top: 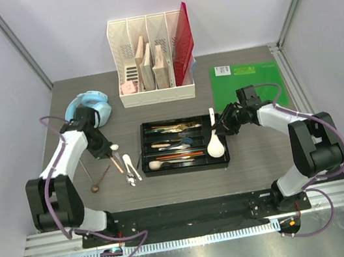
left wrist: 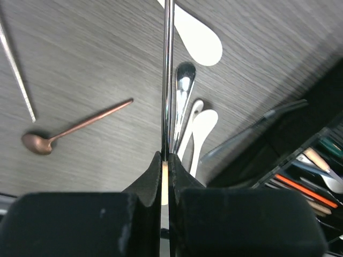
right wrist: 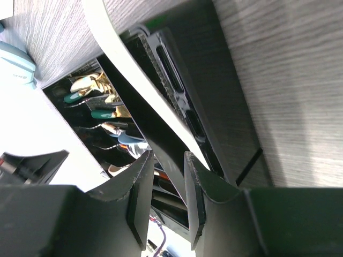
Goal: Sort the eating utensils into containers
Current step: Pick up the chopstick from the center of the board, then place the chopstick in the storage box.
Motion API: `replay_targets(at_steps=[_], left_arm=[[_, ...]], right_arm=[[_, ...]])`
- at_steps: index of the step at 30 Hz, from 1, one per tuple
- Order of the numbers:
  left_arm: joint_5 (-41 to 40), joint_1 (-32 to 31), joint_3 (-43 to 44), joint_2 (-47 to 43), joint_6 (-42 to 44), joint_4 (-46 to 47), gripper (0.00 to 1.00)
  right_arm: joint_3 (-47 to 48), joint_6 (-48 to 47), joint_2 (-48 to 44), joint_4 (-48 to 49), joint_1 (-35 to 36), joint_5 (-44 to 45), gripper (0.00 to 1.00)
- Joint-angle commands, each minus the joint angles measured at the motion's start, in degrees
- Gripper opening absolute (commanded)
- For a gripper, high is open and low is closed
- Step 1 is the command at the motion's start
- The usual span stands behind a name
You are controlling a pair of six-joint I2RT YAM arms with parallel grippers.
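Top camera high, looking down, wrist cameras close, all sharing black tray (top: 185, 169)

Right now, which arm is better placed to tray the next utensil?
Probably left: the left gripper is shut on a silver utensil; the right gripper stands open at the tray.

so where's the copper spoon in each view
top external: copper spoon lies on the table, left of the black cutlery tray.
left wrist: left of centre, bowl at the far left; the tray is at the right edge.
right wrist: not in view; the tray fills the middle.
shared landmark: the tray.
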Motion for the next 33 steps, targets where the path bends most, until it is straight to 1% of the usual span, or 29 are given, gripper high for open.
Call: replay_targets(at_steps=[1, 5, 8, 9, 10, 11, 12, 13, 14, 15, 16, 17, 19, 20, 21, 22, 23, 24, 26, 27, 28, 29, 30, 31, 32, 33], left_arm=[[-2.4, 0.2, 2.7, -5.1, -0.5, -5.1, 0.0], [-2.2, 0.3, 3.4, -8.4, -1.2, -4.8, 0.0], [1.4, 0.3, 3.9, -9.8, -2.8, -3.6, 0.0], [4.1, 0.3, 3.8, -10.0, -3.9, -3.1, 0.0], [8.8, 0.2, 3.5, -10.2, -4.5, -2.0, 0.0], [12.0, -0.6, 2.4, -10.7, -5.0, -0.6, 0.0], [14.6, -1.7, 1.7, -10.9, -5.0, 3.6, 0.0], [19.0, -2.8, 1.1, -11.1, -3.3, 5.4, 0.0], [19.8, -6.8, 0.9, -11.2, -1.7, 6.7, 0.0], [18.7, -9.5, 1.7, -11.1, 1.2, 6.2, 0.0], [11.8, -12.5, 2.7, -11.0, 6.7, 5.0, 0.0], [7.9, -19.7, 5.1, -10.9, 9.8, 3.4, 0.0], [-1.0, -24.5, 7.7, -8.8, 14.1, -2.8, 0.0], [-8.8, -25.7, 9.4, -8.1, 14.6, -4.4, 0.0], [-12.7, -27.8, 10.0, -6.2, 15.0, -5.7, 0.0], [-16.5, -28.6, 10.8, -5.4, 15.2, -8.4, 0.0], [-24.0, -29.4, 11.1, -4.5, 16.0, -9.1, 0.0], [-27.4, -31.4, 11.4, -3.3, 16.1, -10.0, 0.0], [-34.1, -33.0, 12.4, -2.1, 16.6, -11.3, 0.0], [-40.7, -34.9, 12.8, -1.2, 16.9, -11.3, 0.0], [-42.6, -35.9, 13.3, -0.9, 17.7, -10.0, 0.0], [-44.2, -36.8, 13.5, -0.7, 20.2, -8.8, 0.0], [-47.7, -37.9, 13.6, -0.4, 21.5, -7.7, 0.0], [-48.9, -40.8, 13.5, -0.2, 23.4, -5.7, 0.0], [-50.0, -42.4, 12.9, -0.4, 25.6, -0.8, 0.0], [-50.5, -44.1, 12.2, -0.6, 30.8, 2.7, 0.0]], right_arm=[[2.8, -0.9, 1.0, 1.0, -0.1, -1.5, 0.35], [3.4, -1.1, 1.7, 1.0, -0.2, -2.0, 0.35], [3.4, -1.4, 1.4, 1.1, -0.2, -2.1, 0.35], [3.3, -1.5, 1.3, 1.0, -0.2, -2.2, 0.35], [3.2, -1.5, 1.0, 1.0, -0.2, -2.2, 0.35], [2.7, -1.6, 0.8, 1.0, -0.2, -2.2, 0.35], [2.6, -1.6, 0.5, 1.1, -0.6, -2.2, 0.35], [2.4, -1.7, 0.2, 1.0, -0.7, -2.3, 0.35], [2.0, -1.8, 0.0, 1.1, -0.9, -2.6, 0.35], [1.9, -1.9, -0.2, 1.0, -1.4, -2.7, 0.35], [1.6, -2.0, -0.5, 1.1, -1.6, -2.9, 0.35], [1.3, -2.0, -0.7, 1.0, -1.8, -3.0, 0.35], [0.8, -2.2, -1.1, 1.0, -2.5, -3.5, 0.35], [0.3, -2.2, -1.3, 1.0, -2.8, -3.7, 0.34], [-0.1, -2.2, -1.5, 1.1, -3.0, -4.1, 0.35], [-0.3, -2.2, -1.6, 1.0, -3.5, -4.2, 0.35], [-1.0, -2.2, -1.9, 1.0, -3.8, -4.3, 0.34], [-1.2, -2.3, -2.1, 1.1, -3.9, -4.4, 0.35], [-1.7, -2.3, -2.5, 1.1, -4.4, -4.5, 0.35], [-1.6, -2.4, -2.6, 1.0, -4.4, -4.6, 0.35], [-1.7, -2.5, -2.6, 1.0, -4.5, -4.9, 0.35], [-1.9, -2.5, -2.6, 1.1, -4.5, -4.9, 0.35], [-2.0, -2.5, -2.7, 1.1, -4.7, -4.9, 0.35], [-2.2, -2.5, -2.9, 1.1, -4.7, -5.1, 0.35], [-2.4, -2.5, -2.9, 1.0, -4.8, -5.1, 0.35], [-2.7, -2.5, -3.2, 1.0, -4.8, -5.2, 0.35]])
